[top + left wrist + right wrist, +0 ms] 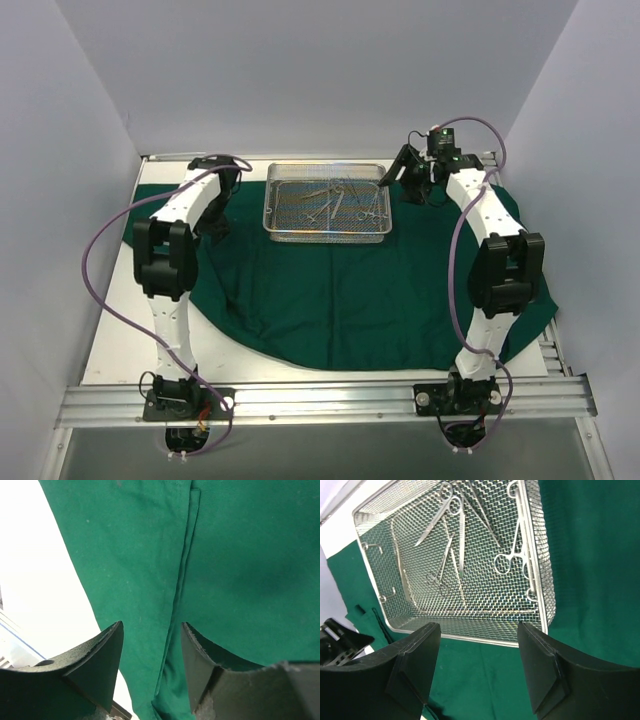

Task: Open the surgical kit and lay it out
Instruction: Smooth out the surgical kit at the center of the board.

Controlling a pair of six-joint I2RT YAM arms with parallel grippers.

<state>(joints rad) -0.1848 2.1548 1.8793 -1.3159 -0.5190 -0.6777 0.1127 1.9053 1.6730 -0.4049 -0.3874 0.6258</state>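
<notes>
**Item 1. Left tool**: two black curved fingers, closest to the lens. They are parted with nothing between them, so the tool is open. It hangs low over the dark green cloth wrap, directly above a stitched fold that runs away from the fingertips. The white tabletop shows beyond its left finger. Placement suggests the fold is lined up as a pinch point for drawing the wrap flatter.

**Item 2. Right tool**: black fingers spread, empty, open. It points at the near wall of item 3, probably to take the rim or reach inside.

**Item 3. Rectangular silver wire-mesh tray**: just ahead of the right tool and off to the left tool's right. It is uncovered and rests on the spread cloth, which serves as the laying-out field.

**Item 4. Contents of the tray**: a ring-handled steel clamp lies beside the wall on the tool's right, and a slim straight steel instrument lies mid-tray. Others cross one another loosely.

**Status (judged)**: the wrap is opened out. No instrument lies on the cloth yet.
</notes>
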